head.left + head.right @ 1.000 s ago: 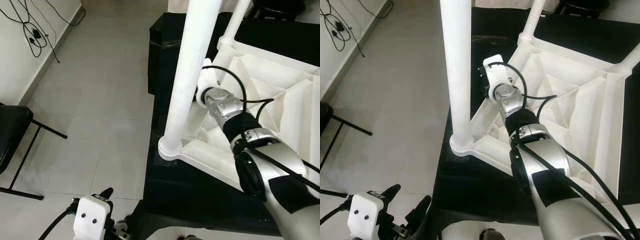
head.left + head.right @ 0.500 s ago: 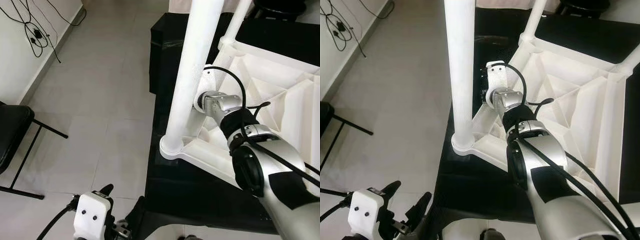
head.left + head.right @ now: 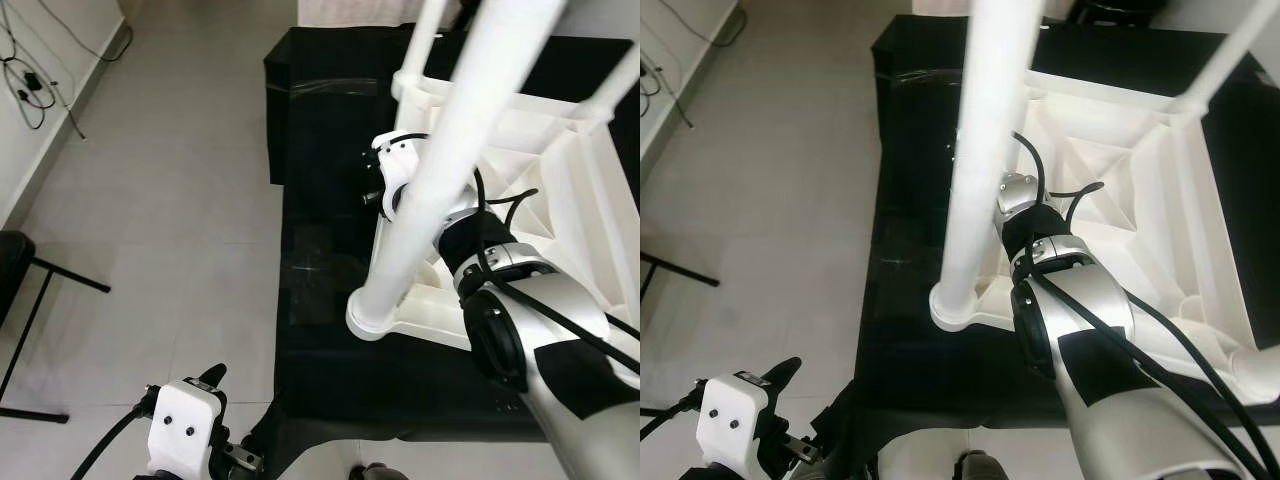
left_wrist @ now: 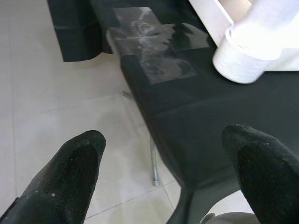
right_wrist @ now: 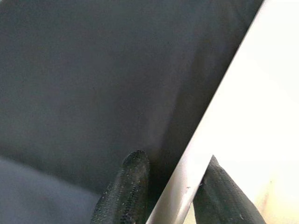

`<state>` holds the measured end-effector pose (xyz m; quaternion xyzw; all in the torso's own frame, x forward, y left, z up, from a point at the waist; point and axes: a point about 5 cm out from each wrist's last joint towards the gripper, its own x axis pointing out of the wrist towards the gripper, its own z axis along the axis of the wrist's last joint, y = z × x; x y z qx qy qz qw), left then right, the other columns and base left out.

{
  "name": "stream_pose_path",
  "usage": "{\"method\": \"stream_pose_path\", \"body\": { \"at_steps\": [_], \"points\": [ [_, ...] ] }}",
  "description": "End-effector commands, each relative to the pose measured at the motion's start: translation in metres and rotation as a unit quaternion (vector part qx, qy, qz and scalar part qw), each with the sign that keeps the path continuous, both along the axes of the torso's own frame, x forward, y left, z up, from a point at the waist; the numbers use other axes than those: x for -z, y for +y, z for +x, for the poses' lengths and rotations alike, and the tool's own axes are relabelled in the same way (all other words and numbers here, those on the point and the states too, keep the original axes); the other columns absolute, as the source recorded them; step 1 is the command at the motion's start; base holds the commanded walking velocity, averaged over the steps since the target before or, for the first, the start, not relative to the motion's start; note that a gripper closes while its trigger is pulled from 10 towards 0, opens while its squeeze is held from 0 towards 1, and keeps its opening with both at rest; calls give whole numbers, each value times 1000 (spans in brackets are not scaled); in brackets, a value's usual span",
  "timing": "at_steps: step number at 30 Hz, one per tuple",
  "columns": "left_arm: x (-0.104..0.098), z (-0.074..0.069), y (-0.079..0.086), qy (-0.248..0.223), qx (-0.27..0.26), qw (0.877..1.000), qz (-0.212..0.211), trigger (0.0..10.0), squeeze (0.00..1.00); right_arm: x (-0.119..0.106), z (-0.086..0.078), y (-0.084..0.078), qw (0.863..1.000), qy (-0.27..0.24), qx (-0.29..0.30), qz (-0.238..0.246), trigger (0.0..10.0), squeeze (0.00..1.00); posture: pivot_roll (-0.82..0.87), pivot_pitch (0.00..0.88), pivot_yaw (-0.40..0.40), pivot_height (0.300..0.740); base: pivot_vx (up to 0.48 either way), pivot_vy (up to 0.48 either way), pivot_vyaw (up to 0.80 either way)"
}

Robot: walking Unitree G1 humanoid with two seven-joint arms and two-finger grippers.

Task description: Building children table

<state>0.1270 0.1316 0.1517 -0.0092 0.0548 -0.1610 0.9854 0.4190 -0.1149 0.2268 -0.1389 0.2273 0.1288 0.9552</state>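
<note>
The white children's table point(image 3: 1120, 170) lies upside down on a black bench point(image 3: 320, 130), its legs pointing up. The near leg point(image 3: 440, 180) rises from its socket point(image 3: 372, 315) at the table's front left corner. My right arm point(image 3: 1080, 320) reaches behind that leg to the table's left rim. In the right wrist view my right gripper point(image 5: 174, 161) is shut on the white rim point(image 5: 187, 182), one black finger on each side. My left gripper point(image 4: 166, 135) hangs low at the bench's front left, open and holding nothing.
Pale tiled floor point(image 3: 150, 200) lies left of the bench. A black chair point(image 3: 15, 260) stands at the far left, with cables point(image 3: 25, 80) along the wall. More white legs point(image 3: 1225, 60) rise at the table's far corners.
The whole picture has shifted, so the camera has moved. My right gripper stays at the rim behind the near leg, its wrist turned. The left arm hangs as before.
</note>
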Motion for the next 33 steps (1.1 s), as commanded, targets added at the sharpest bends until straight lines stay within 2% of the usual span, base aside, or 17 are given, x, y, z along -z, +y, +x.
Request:
{"method": "stream_pose_path", "body": {
  "at_steps": [1, 3, 6, 8, 14, 15, 16, 17, 19, 20, 21, 22, 25, 26, 28, 30, 33],
  "points": [
    [8, -2, 1, 23, -5, 1000, -2, 10000, 0, 14, -7, 19, 996, 44, -75, 18, 0, 0, 102, 233, -77, 740, 0, 0, 0],
    [8, -2, 1, 23, -5, 1000, -2, 10000, 0, 14, -7, 19, 996, 44, -75, 18, 0, 0, 102, 233, -77, 740, 0, 0, 0],
    [8, -2, 1, 24, -4, 1000, -2, 10000, 0, 21, -11, 22, 992, 72, -107, 15, 0, 0, 102, 232, -77, 740, 0, 0, 0],
    [9, -2, 1, 25, -3, 1000, 0, 10000, 0, 28, -12, 10, 991, 91, -93, 20, 0, 0, 102, 232, -77, 740, 0, 0, 0],
    [9, -2, 3, 25, -3, 1000, 2, 10000, 0, 29, -14, 3, 988, 111, -99, 43, 0, 0, 107, 233, -67, 740, 0, 0, 0],
    [9, -2, 3, 25, -3, 1000, 2, 10000, 0, 32, -17, 7, 983, 127, -125, 52, 0, 0, 103, 233, -64, 740, 0, 0, 0],
    [9, -2, 3, 25, -3, 1000, 2, 10000, 0, 32, -17, 7, 983, 127, -125, 52, 0, 0, 103, 233, -64, 740, 0, 0, 0],
    [9, -2, 4, 25, -3, 1000, 2, 10000, 0, 34, -21, 15, 975, 146, -157, 59, 0, 0, 103, 232, -63, 740, 0, 0, 0],
    [9, -2, 4, 25, -3, 1000, 2, 10000, 0, 34, -21, 15, 975, 146, -157, 59, 0, 0, 103, 232, -63, 740, 0, 0, 0],
    [9, -2, 4, 25, -2, 1000, 3, 10000, 0, 36, -25, 20, 969, 159, -178, 62, 0, 0, 103, 233, -62, 740, 0, 0, 0],
    [9, -2, 4, 25, -2, 1000, 3, 10000, 0, 36, -25, 20, 969, 159, -178, 62, 0, 0, 103, 233, -62, 740, 0, 0, 0],
    [9, -1, 4, 24, -3, 1000, 5, 10000, 0, 40, -31, 30, 957, 180, -212, 79, 0, 0, 110, 231, -59, 740, 0, 0, 0],
    [9, 0, 5, 24, -3, 1000, 6, 10000, 0, 39, -32, 31, 955, 183, -215, 87, 0, 0, 110, 229, -58, 740, 0, 0, 0],
    [9, 0, 5, 23, -3, 1000, 7, 10000, 0, 35, -31, 31, 956, 182, -205, 110, 0, 0, 110, 229, -58, 740, 0, 0, 0],
    [9, 0, 5, 23, -3, 1000, 7, 10000, 0, 35, -31, 31, 956, 182, -205, 110, 0, 0, 110, 229, -58, 740, 0, 0, 0],
    [9, 1, 6, 23, -3, 1000, 9, 10000, 0, 23, -30, 33, 952, 176, -203, 146, 0, 0, 106, 224, -58, 740, 0, 0, 0],
    [9, 2, 6, 22, -4, 1000, 9, 10000, 0, 14, -31, 39, 946, 176, -217, 164, 0, 0, 105, 223, -59, 740, 0, 0, 0]
  ]
}}
